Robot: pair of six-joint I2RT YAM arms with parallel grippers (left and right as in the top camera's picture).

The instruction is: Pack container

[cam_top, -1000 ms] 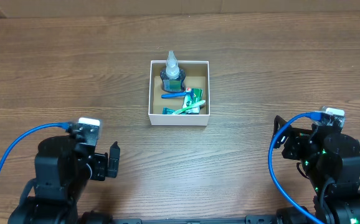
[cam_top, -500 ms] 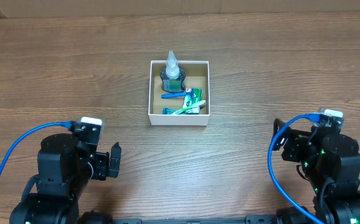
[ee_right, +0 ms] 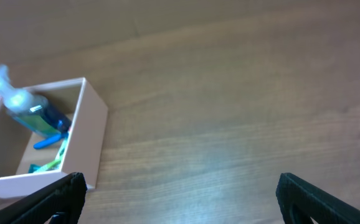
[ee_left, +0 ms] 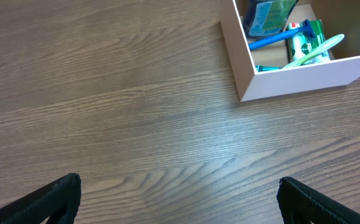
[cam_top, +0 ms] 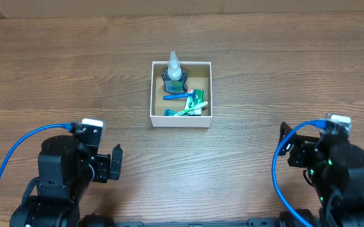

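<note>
Container (cam_top: 181,121) open-topped; inside, bottle (cam_top: 174,75), blue razor (cam_top: 177,96), green toothbrush (cam_top: 185,112), green packet (cam_top: 198,98).

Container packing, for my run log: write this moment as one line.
container: bottle, razor, toothbrush inside | left gripper: open, empty | right gripper: open, empty | both apart from container

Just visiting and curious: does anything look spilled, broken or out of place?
Nothing stands out. The container sits flat on the table, with the bottle, blue razor and green toothbrush all inside it.
</note>
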